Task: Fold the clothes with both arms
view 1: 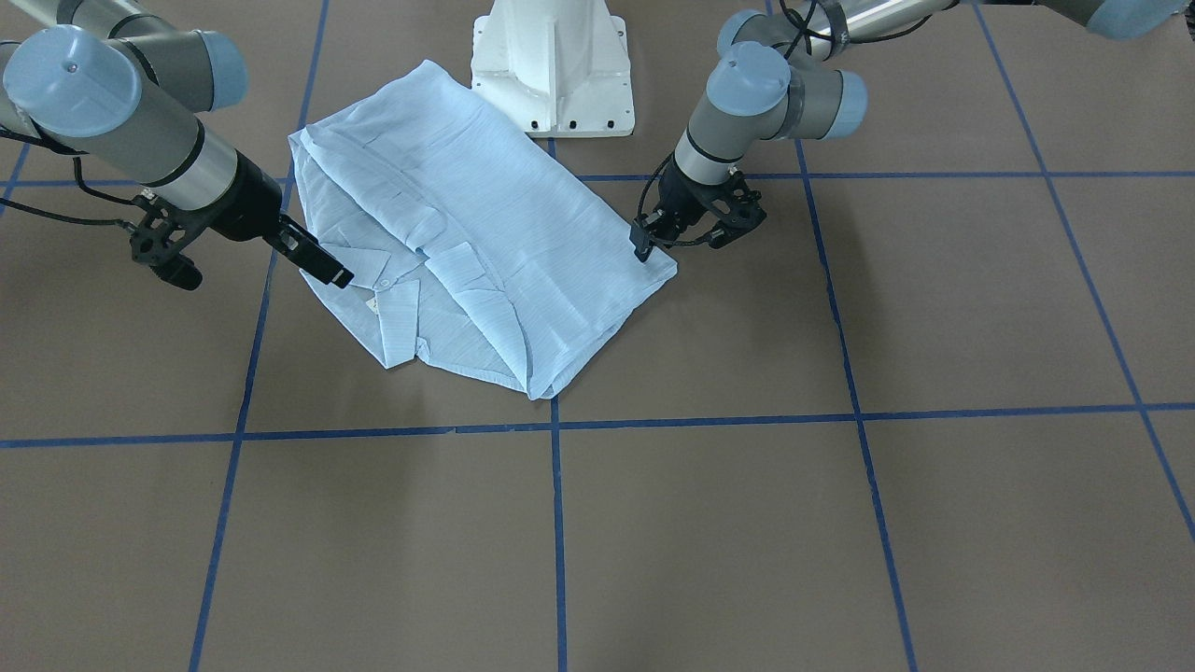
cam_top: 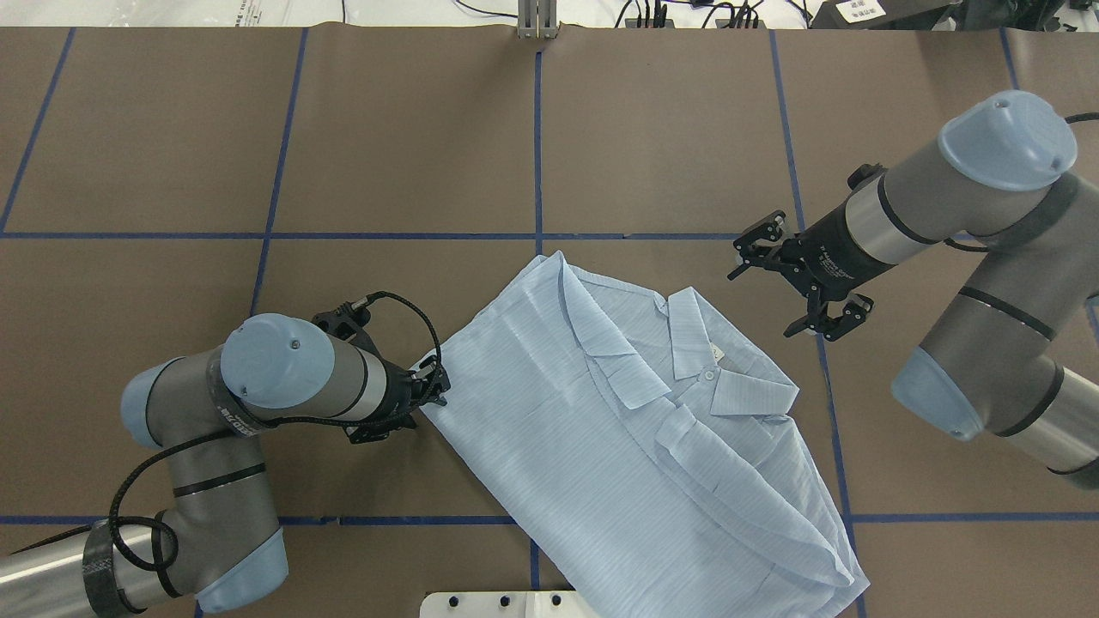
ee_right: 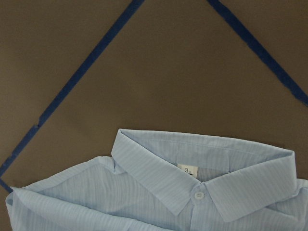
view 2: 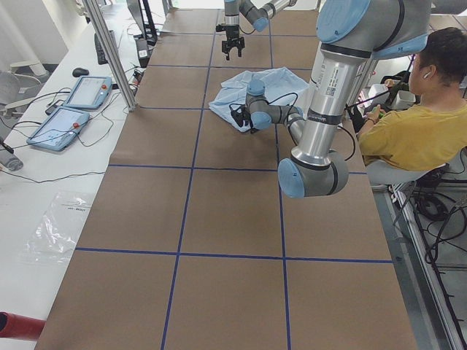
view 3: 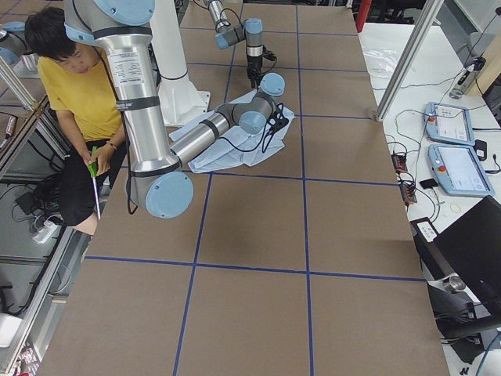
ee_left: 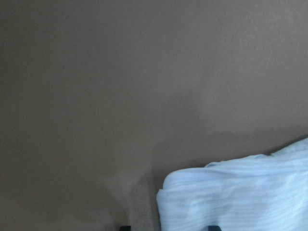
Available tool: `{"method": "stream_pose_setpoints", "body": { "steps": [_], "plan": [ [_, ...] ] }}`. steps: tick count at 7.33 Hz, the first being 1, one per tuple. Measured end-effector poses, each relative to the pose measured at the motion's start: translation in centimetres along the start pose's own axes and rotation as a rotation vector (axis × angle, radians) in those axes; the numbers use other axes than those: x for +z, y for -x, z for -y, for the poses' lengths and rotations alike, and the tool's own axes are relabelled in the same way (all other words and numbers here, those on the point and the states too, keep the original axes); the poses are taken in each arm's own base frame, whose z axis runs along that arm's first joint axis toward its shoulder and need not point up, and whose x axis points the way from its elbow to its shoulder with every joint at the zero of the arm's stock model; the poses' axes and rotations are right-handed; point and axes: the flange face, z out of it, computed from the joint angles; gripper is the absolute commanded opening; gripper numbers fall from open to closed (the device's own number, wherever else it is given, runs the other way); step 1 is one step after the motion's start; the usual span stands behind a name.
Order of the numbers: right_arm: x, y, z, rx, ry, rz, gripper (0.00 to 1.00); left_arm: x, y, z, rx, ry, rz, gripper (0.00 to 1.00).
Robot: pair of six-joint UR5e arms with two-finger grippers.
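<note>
The pale blue striped shirt [view 1: 485, 224] [cam_top: 618, 429] lies folded on the brown table, collar and buttons up, close to the robot's base. My left gripper [cam_top: 440, 388] [view 1: 681, 245] sits low at the shirt's hem-side corner. It is open, and in the left wrist view that corner of the shirt [ee_left: 240, 197] lies between its two fingertips. My right gripper [cam_top: 762, 302] [view 1: 269, 278] hangs wide open just beyond the collar, holding nothing. The right wrist view looks down on the collar [ee_right: 192, 178] and its top button.
The white pedestal base [view 1: 553, 65] stands right behind the shirt. Blue tape lines [view 1: 556, 523] grid the table. A seated person in a yellow top [view 2: 416, 124] is at the robot's side of the table. Two tablets [view 2: 73, 109] lie on a side bench.
</note>
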Motion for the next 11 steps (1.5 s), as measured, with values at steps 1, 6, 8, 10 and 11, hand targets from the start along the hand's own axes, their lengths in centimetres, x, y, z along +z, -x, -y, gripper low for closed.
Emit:
{"method": "stream_pose_setpoints", "body": {
  "steps": [1,6,8,10,11],
  "plan": [
    [-0.2,0.1,0.3,-0.001,-0.007,0.004,1.00,-0.3,-0.2,-0.2,0.000,0.000,-0.002,0.00],
    [-0.8,0.1,1.4,0.013,-0.025,0.012,1.00,-3.1,-2.0,3.6,0.012,-0.056,-0.048,0.00],
    [-1.1,0.4,1.8,0.013,-0.052,0.025,1.00,-4.7,-5.2,8.0,0.065,-0.149,-0.092,0.00],
    [-1.4,1.0,1.7,0.002,-0.075,0.047,1.00,-5.1,-10.5,15.0,0.095,-0.258,-0.110,0.00],
    [-1.6,1.7,1.3,-0.011,-0.089,0.066,1.00,-4.6,-12.7,18.7,0.099,-0.298,-0.125,0.00]
  ]
}}
